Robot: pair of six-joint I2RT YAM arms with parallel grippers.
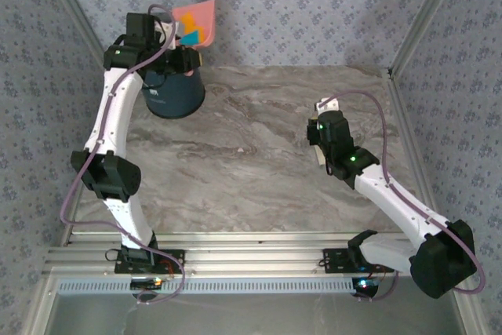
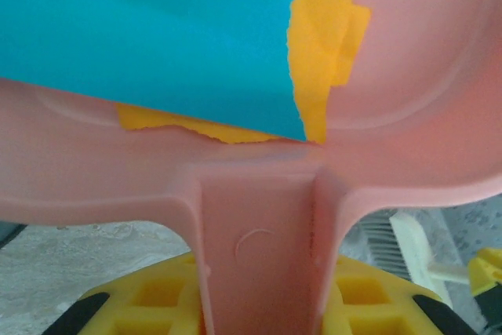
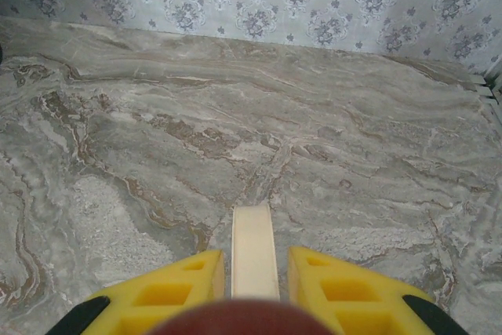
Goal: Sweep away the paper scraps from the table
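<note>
My left gripper [image 2: 263, 307] is shut on the handle of a pink dustpan [image 2: 263, 241], held tilted high at the back left [image 1: 196, 15]. In the pan lie paper scraps: a large turquoise piece [image 2: 157, 37] and orange bits [image 2: 325, 37], seen from above as small coloured patches [image 1: 190, 37]. Right of centre, over the marbled table [image 1: 251, 154], my right gripper [image 3: 253, 272] is shut on a cream brush handle [image 3: 253, 249]. No scraps lie on the stretch of table [image 3: 314, 115] ahead of it.
A dark blue round bin [image 1: 174, 93] stands on the table's back left, right under the dustpan and my left gripper [image 1: 179, 52]. Patterned walls and aluminium rails [image 1: 412, 33] close in the table. My right gripper [image 1: 318, 143] is near the right side.
</note>
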